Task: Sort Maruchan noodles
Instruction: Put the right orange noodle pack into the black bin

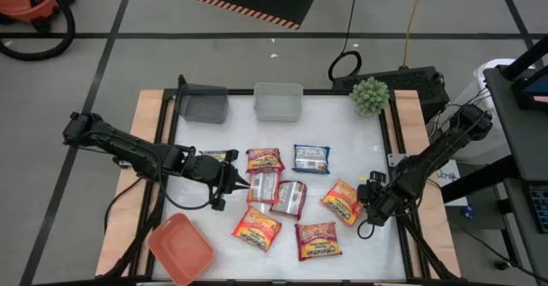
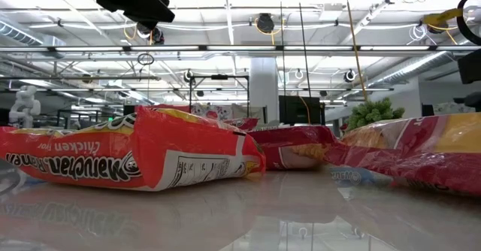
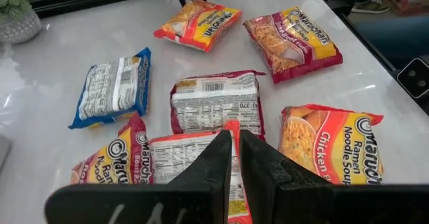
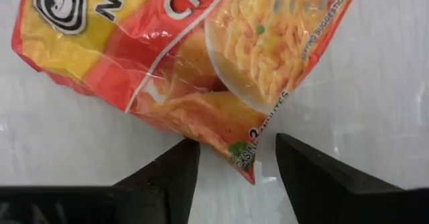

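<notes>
Straddling a corner of an orange chicken packet [image 4: 201,56] on the white bench [image 1: 360,140], the right pincer [image 4: 234,167] stands wide; the left pincer [image 3: 234,158] hangs shut and empty above a face-down packet [image 3: 194,167] mid-bench.

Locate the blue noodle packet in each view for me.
High view: blue packet at mid-table, in front of the clear bin.
Low view: cannot tell; red packets fill it.
Left wrist view: blue packet lies nearest the potted plant.
Right wrist view: not in it.
Shared landmark: the potted plant.
</notes>
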Robot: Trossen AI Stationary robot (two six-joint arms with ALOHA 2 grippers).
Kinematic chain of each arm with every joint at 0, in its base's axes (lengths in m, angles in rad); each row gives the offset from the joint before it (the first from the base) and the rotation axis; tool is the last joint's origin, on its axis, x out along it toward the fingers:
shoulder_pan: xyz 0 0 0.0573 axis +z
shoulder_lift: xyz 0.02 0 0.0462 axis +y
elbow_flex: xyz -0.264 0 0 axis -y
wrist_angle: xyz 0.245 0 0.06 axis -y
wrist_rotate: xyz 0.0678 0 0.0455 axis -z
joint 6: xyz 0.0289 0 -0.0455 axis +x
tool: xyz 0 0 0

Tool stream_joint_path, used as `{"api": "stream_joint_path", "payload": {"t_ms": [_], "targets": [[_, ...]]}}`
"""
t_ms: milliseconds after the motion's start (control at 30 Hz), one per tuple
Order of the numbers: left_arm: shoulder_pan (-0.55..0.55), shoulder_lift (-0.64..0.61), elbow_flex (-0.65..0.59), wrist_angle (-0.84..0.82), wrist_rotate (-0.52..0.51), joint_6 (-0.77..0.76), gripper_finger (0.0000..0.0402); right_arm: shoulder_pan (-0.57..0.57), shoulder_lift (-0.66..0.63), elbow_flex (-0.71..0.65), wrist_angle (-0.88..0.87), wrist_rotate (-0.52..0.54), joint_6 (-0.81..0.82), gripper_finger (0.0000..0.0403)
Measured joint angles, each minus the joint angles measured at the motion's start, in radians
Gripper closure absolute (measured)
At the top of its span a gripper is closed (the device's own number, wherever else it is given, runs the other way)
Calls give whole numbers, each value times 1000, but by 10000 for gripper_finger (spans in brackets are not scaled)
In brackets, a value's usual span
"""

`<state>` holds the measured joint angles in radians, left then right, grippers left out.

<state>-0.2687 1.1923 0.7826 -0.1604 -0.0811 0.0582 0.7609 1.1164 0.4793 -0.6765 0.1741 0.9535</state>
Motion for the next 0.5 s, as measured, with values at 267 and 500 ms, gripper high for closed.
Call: {"api": "stream_joint_path", "payload": {"t_ms": [267,500], "targets": [[0,0,0,-1,0,-1,364,0,0,0,10,9,-50,310],[0,0,0,-1,0,-1,364,0,0,0,20,34,-20,396]]}}
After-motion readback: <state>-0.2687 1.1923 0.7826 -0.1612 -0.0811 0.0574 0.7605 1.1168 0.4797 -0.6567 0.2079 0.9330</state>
